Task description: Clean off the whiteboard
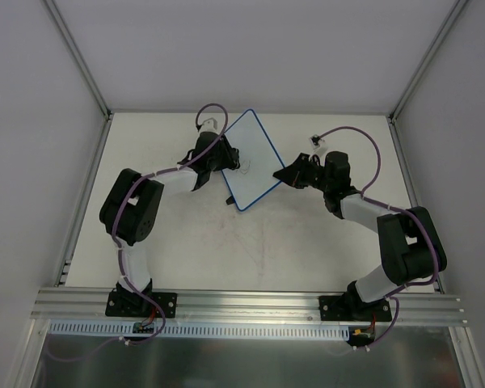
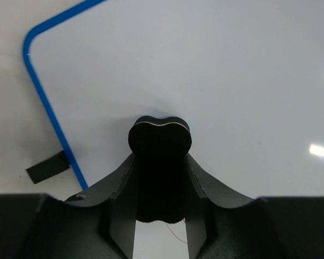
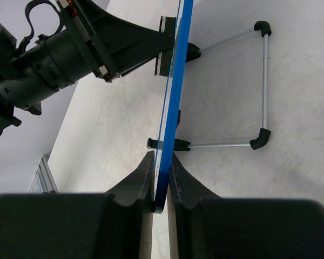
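Observation:
The whiteboard (image 1: 257, 153), white with a thin blue rim, stands tilted at mid-table on a wire stand (image 3: 264, 86). My left gripper (image 1: 226, 158) is shut on a black eraser (image 2: 160, 141), whose end presses against the board's white face (image 2: 216, 70). A faint thin mark (image 2: 176, 235) shows on the board just below the eraser. My right gripper (image 3: 162, 162) is shut on the board's blue edge (image 3: 175, 97) from the other side. In the right wrist view the left gripper (image 3: 124, 46) meets the board's far side.
A small black foot (image 2: 47, 167) of the stand rests on the table beside the board's corner. White walls with metal posts (image 1: 81, 56) close the table's back and sides. An aluminium rail (image 1: 250, 303) runs along the near edge.

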